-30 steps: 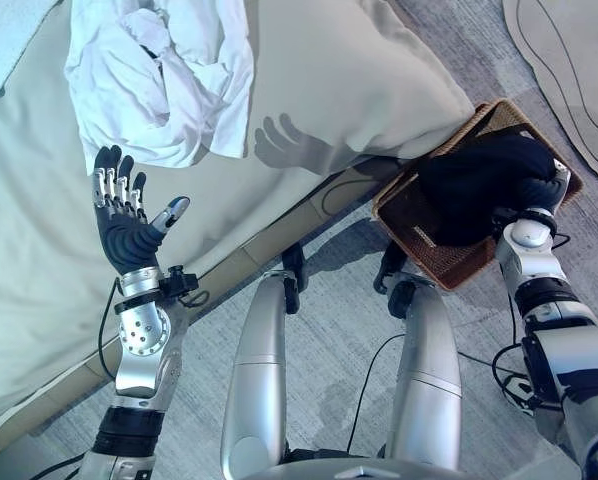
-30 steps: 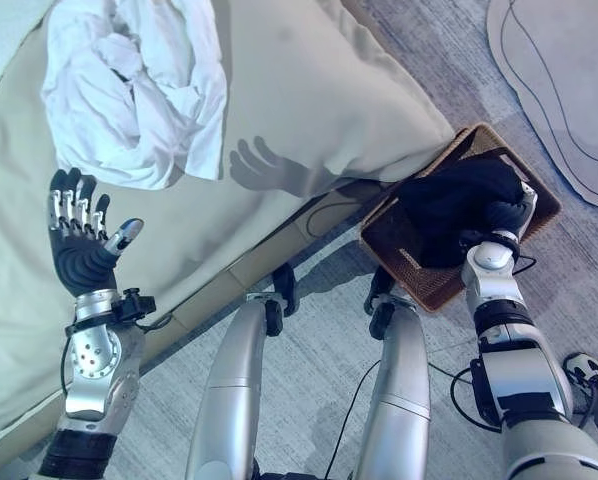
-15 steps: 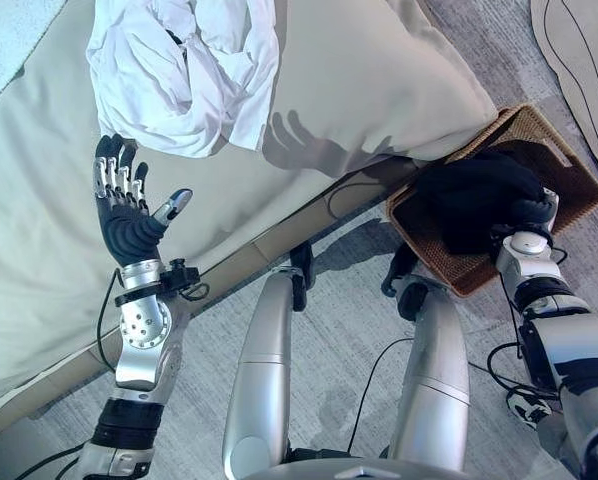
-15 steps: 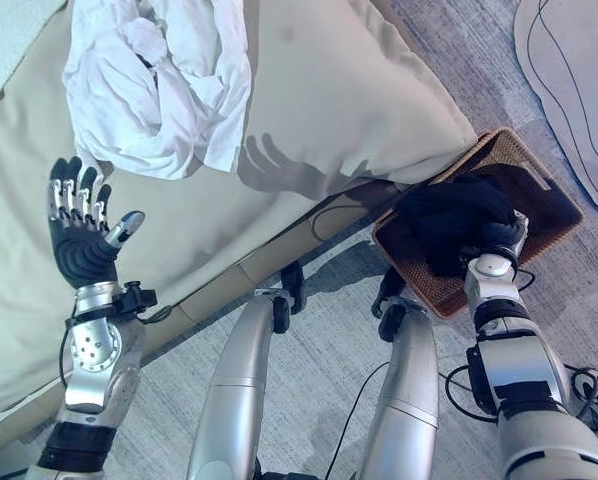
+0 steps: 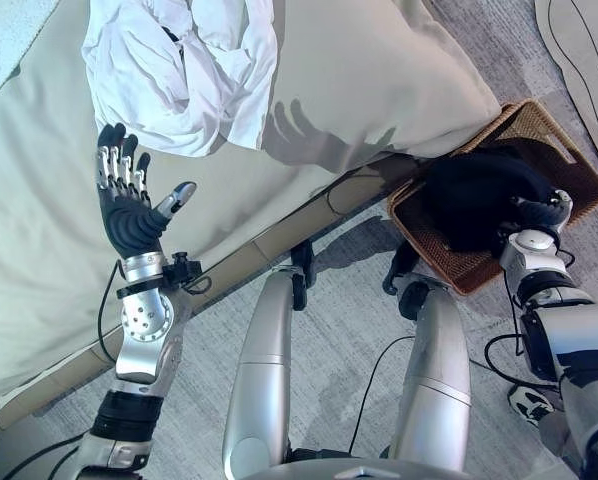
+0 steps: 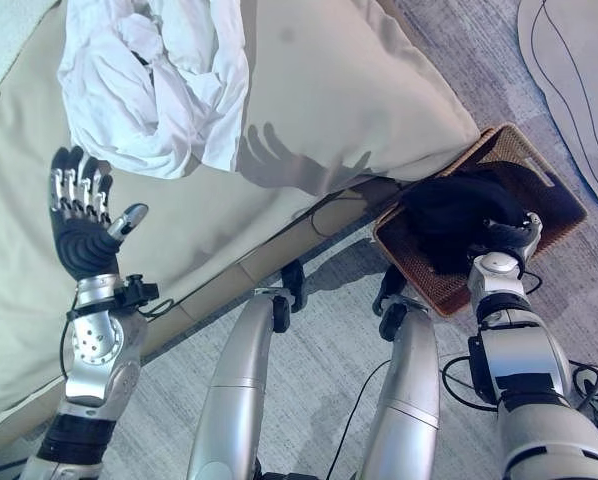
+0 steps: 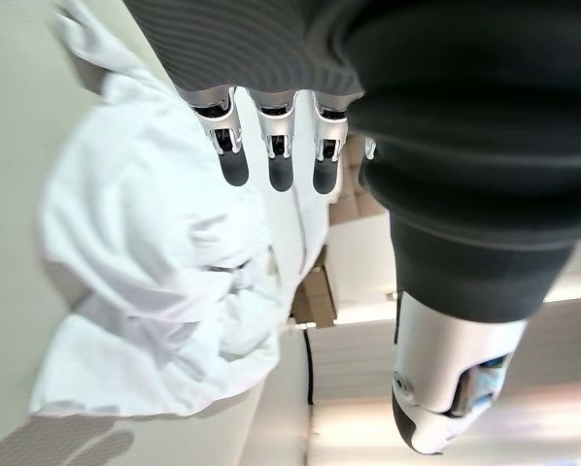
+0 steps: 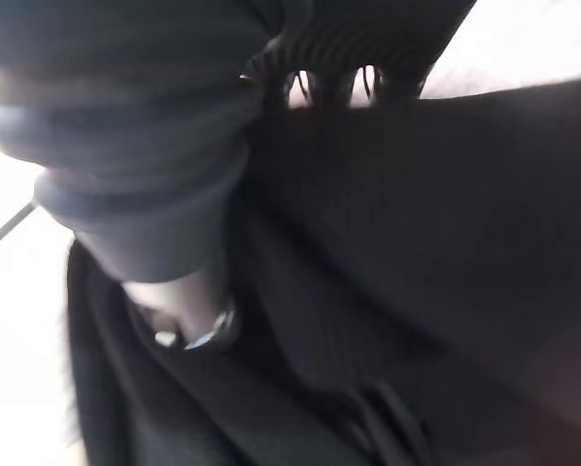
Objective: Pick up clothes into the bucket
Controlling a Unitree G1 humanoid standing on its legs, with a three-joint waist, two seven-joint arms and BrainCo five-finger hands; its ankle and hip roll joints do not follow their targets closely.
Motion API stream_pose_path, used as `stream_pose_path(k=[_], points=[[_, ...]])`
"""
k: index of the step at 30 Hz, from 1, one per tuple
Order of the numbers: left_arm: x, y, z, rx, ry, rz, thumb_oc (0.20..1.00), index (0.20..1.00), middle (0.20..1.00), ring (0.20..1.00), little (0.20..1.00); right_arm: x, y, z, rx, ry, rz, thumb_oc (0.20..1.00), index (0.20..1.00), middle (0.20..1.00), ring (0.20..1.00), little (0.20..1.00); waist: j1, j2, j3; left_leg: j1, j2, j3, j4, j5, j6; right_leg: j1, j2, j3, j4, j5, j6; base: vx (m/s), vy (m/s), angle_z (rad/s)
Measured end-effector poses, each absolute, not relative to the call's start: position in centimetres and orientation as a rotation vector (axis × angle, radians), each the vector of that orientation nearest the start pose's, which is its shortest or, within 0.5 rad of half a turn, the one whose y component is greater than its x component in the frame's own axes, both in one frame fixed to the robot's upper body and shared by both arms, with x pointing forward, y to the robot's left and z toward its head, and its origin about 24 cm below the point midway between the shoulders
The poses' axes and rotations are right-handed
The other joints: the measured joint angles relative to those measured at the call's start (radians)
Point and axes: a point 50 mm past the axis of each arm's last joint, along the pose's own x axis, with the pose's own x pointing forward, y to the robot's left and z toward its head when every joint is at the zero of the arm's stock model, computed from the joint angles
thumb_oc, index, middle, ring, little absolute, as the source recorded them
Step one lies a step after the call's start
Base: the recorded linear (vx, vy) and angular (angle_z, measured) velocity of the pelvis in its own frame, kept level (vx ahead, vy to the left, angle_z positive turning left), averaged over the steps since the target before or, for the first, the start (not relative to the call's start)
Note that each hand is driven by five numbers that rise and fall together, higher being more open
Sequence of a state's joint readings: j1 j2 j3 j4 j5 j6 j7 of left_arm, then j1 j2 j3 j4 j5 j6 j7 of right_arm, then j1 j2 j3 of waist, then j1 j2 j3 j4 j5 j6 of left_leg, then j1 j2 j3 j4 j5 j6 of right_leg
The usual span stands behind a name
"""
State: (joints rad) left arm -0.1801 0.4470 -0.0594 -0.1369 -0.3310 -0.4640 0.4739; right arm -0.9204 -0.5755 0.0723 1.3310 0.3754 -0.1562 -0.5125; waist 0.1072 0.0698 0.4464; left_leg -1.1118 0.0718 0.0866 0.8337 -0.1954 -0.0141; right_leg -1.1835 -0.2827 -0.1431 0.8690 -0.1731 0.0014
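**White garment beyond the left hand's fingertips**

The left hand (image 5: 129,215) is held open, empty; the white clothes (image 5: 179,75) lie just past its fingertips on the bed (image 5: 379,70). The right hand (image 5: 541,212) — state unclear — rests at dark clothes (image 5: 479,195) in the basket (image 5: 444,265).

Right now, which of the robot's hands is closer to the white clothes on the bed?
The left hand, raised open just below the white clothes. The right hand is far off, at the dark garment in the basket.
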Motion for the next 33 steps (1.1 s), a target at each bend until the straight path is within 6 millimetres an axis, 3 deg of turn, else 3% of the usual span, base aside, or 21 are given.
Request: stream_pose_path(k=[6, 10, 13, 16, 18, 20, 27, 33], points=[[27.5, 21.4, 19.6, 0.035, -0.835, 0.345, 1.000, 1.000, 1.000, 1.000, 1.000, 36.4, -31.7, 12.0, -0.206, 0.071, -0.804, 1.000, 1.000, 1.000, 1.000, 1.000, -0.025, 0.000, 0.000, 0.001, 0.008, 0.007, -0.004, 0.001, 0.002, 0.007, 0.010, 0.003, -0.028, 0.020, 0.009, 0.01, 0.022, -0.06], [28.8, 22.6, 20.9, 0.181, -0.851, 0.435, 1.000, 1.000, 1.000, 1.000, 1.000, 36.7, -30.7, 11.8, -0.197, 0.057, -0.780, 1.000, 1.000, 1.000, 1.000, 1.000, -0.065, -0.001, -0.001, 0.003, 0.010, 0.021, -0.012, -0.002, 0.019, 0.014, 0.017, 0.012, -0.060, 0.042, 0.014, 0.02, 0.035, -0.10], [29.5, 23.2, 21.6, 0.287, -0.849, 0.496, 1.000, 1.000, 1.000, 1.000, 1.000, 36.4, -30.8, 11.1, -0.205, 0.074, -0.787, 1.000, 1.000, 1.000, 1.000, 1.000, -0.072, -0.001, -0.001, 0.009, 0.010, 0.030, -0.018, -0.002, 0.023, 0.019, 0.020, 0.018, -0.077, 0.053, 0.019, 0.02, 0.019, -0.07], [30.4, 24.7, 22.4, 0.520, -0.829, 0.575, 1.000, 1.000, 1.000, 1.000, 1.000, 36.3, -30.4, 10.4, -0.204, 0.090, -0.775, 1.000, 1.000, 1.000, 1.000, 1.000, -0.087, -0.001, -0.002, 0.022, 0.010, 0.035, -0.020, -0.004, 0.027, 0.032, 0.020, 0.021, -0.087, 0.059, 0.021, 0.02, 0.026, -0.03], [30.9, 27.2, 23.9, 0.850, -0.801, 0.654, 1.000, 1.000, 1.000, 1.000, 1.000, 36.5, -29.9, 10.3, -0.207, 0.087, -0.759, 1.000, 1.000, 1.000, 1.000, 1.000, -0.097, -0.001, -0.005, 0.019, 0.011, 0.038, -0.021, -0.004, 0.027, 0.032, 0.022, 0.023, -0.097, 0.064, 0.025, 0.01, 0.026, -0.05], [31.6, 28.2, 24.6, 0.998, -0.761, 0.711, 1.000, 1.000, 1.000, 1.000, 1.000, 36.4, -29.7, 10.1, -0.206, 0.081, -0.745, 1.000, 1.000, 1.000, 1.000, 1.000, -0.105, -0.002, -0.007, 0.018, 0.012, 0.042, -0.022, -0.006, 0.030, 0.032, 0.025, 0.028, -0.107, 0.069, 0.026, 0.01, 0.019, -0.07], [32.9, 29.8, 22.6, 1.284, -0.535, 0.717, 1.000, 1.000, 1.000, 1.000, 1.000, 37.1, -27.5, 11.0, -0.175, -0.012, -0.629, 1.000, 1.000, 1.000, 1.000, 1.000, -0.142, -0.005, -0.013, 0.008, 0.019, 0.053, -0.022, -0.009, 0.036, 0.030, 0.036, 0.035, -0.136, 0.082, 0.033, 0.01, 0.013, -0.07], [33.3, 30.5, 21.7, 1.311, -0.423, 0.685, 1.000, 1.000, 1.000, 1.000, 1.000, 37.1, -27.2, 11.7, -0.179, -0.052, -0.593, 1.000, 1.000, 1.000, 1.000, 1.000, -0.155, -0.006, -0.014, 0.006, 0.025, 0.054, -0.021, -0.012, 0.040, 0.028, 0.043, 0.035, -0.140, 0.086, 0.038, 0.00, 0.003, -0.02]])
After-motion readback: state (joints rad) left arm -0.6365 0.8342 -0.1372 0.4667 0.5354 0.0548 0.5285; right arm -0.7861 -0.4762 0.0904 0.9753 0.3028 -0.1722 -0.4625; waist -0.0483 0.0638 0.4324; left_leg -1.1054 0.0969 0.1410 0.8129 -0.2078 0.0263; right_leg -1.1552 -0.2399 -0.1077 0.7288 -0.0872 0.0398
